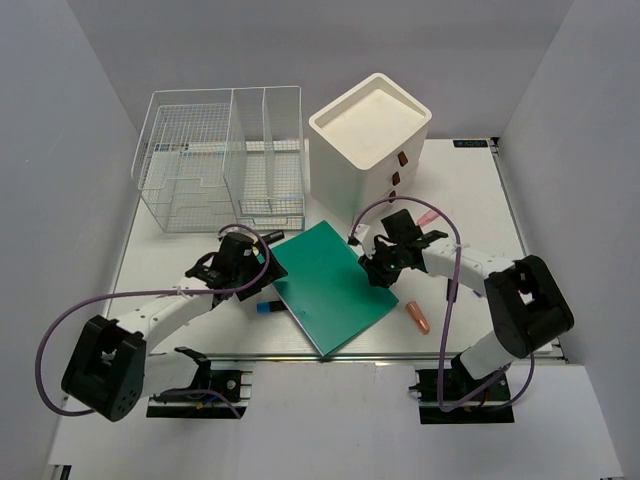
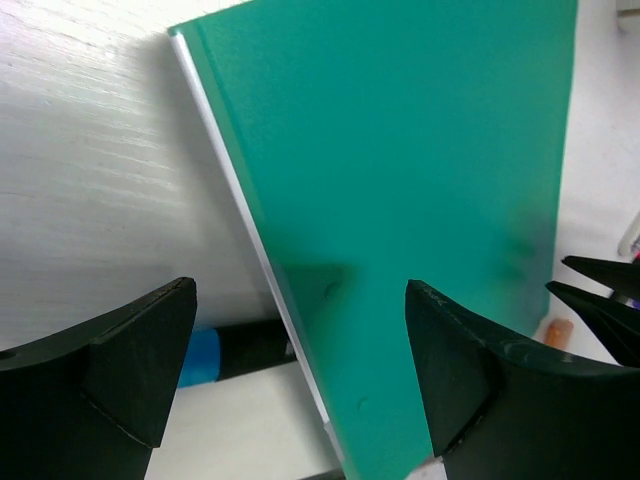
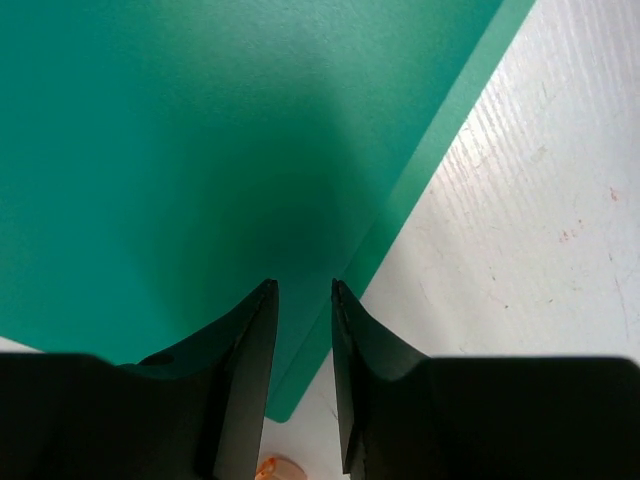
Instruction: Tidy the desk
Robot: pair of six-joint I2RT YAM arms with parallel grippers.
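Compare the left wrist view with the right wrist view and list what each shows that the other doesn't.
Only the left wrist view: the left claw with its fingers wide apart, the white page edge of the green notebook, a blue-and-black marker partly hidden by that edge, and the right claw tips at the right border.
Only the right wrist view: the right claw's fingers close together above the cover, near its corner.
Both: the green notebook, the white desk, and a small orange object at the frame's edge.
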